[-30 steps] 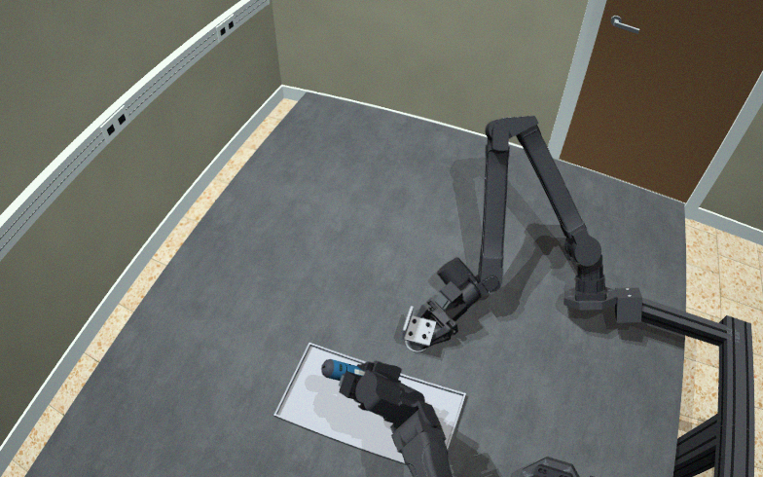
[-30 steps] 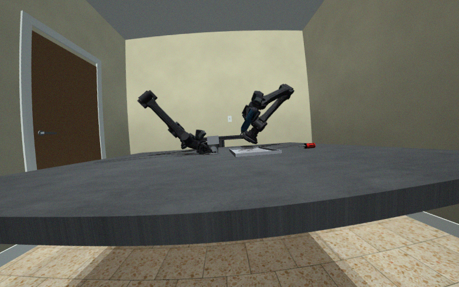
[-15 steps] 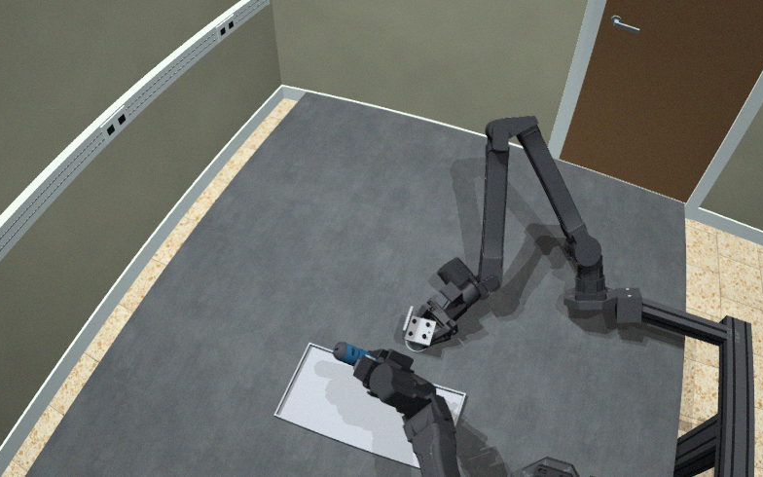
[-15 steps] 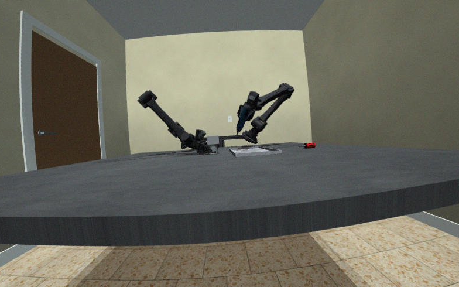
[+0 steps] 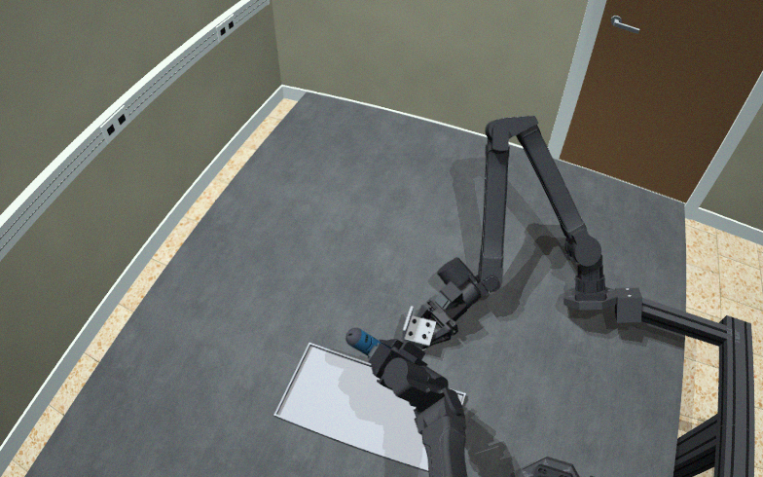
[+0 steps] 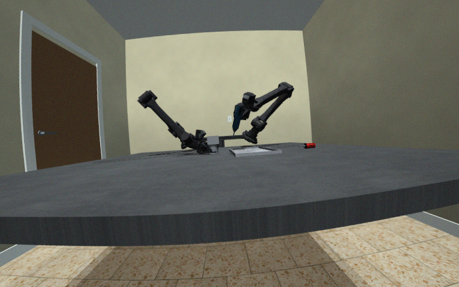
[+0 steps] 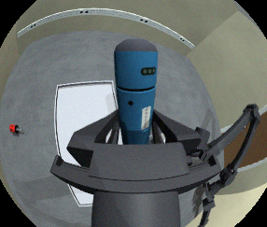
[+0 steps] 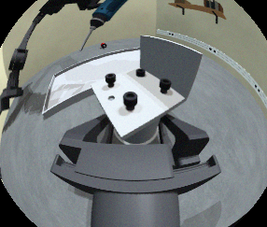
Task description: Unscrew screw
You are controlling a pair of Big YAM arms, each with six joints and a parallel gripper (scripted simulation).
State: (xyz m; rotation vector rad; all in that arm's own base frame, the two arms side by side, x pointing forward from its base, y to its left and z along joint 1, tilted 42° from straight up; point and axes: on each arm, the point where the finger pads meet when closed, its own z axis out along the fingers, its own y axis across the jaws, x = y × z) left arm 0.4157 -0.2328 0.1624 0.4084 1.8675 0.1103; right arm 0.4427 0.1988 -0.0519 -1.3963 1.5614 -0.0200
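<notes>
My left gripper is shut on the electric screwdriver, a dark blue barrel. It holds the tool in the air, bit pointing down, a little short of the joint module. My right gripper is shut on the joint module, which stands on the table. The white L-shaped bracket lies on top of it. Several black screws show in the bracket; the far one seems lowest, the near one stands tall.
A white tray lies on the table beside the module, under the left arm. A red-handled screwdriver lies on the table beyond the tray.
</notes>
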